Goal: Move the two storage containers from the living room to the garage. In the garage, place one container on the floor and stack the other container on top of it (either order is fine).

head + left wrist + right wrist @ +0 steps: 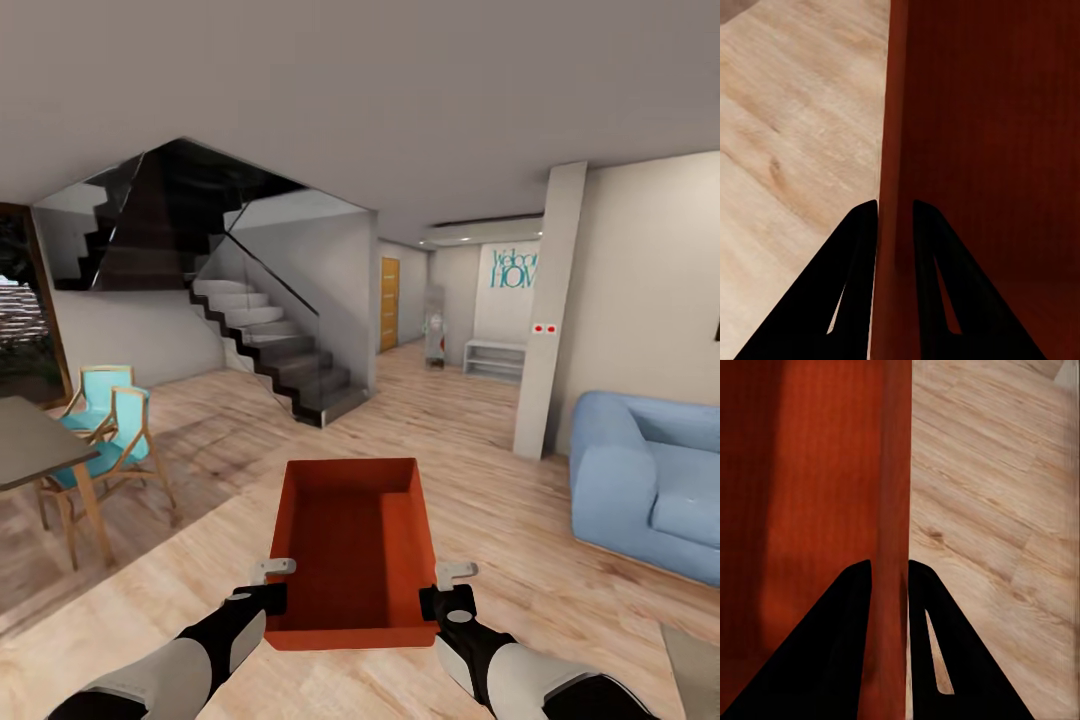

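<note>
The storage container (352,545), a smooth red-orange rectangular bin with straight plain walls and no lid, hung above the light wood plank floor (500,470) between both arms. The left end effector (895,217) pinched its left wall; the right end effector (889,574) pinched its right wall. A blue sofa (650,480) sat right, stairs (270,350) beyond.

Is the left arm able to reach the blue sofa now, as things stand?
Probably not: the left gripper is shut on a wall of the red-orange plastic storage container, and the blue sofa stands off to the robot's right.
</note>
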`<state>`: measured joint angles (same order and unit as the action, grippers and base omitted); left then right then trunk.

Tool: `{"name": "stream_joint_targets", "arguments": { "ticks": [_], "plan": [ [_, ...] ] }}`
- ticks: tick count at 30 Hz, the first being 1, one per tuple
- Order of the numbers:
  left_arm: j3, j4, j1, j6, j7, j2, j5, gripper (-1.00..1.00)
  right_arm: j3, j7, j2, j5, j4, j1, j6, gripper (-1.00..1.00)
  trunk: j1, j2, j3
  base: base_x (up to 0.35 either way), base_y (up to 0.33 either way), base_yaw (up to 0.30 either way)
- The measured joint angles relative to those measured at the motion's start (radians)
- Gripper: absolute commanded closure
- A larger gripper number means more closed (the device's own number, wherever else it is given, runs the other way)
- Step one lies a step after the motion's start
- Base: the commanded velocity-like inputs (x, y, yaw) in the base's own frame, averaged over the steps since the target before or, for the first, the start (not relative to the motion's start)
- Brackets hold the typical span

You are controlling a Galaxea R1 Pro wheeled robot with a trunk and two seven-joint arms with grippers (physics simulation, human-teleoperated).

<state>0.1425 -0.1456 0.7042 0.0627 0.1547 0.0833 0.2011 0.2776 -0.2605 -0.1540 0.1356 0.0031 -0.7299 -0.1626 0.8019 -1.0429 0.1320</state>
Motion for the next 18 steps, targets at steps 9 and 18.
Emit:
{"name": "stream_joint_targets", "arguments": {
  "ticks": [9,18],
  "plan": [
    [0.0,0.0,0.0,0.0,0.0,0.0,0.0,1.0,0.0,0.0,0.0,0.0,0.0,0.0,0.0,1.0,0.0,0.0,0.0,0.324,0.0,-0.283],
    [0.0,0.0,0.0,0.0,0.0,0.0,0.001,1.0,0.0,0.0,0.0,0.0,0.0,0.0,0.0,1.0,0.0,0.0,0.0,0.324,0.0,-0.285]
  ]
}}
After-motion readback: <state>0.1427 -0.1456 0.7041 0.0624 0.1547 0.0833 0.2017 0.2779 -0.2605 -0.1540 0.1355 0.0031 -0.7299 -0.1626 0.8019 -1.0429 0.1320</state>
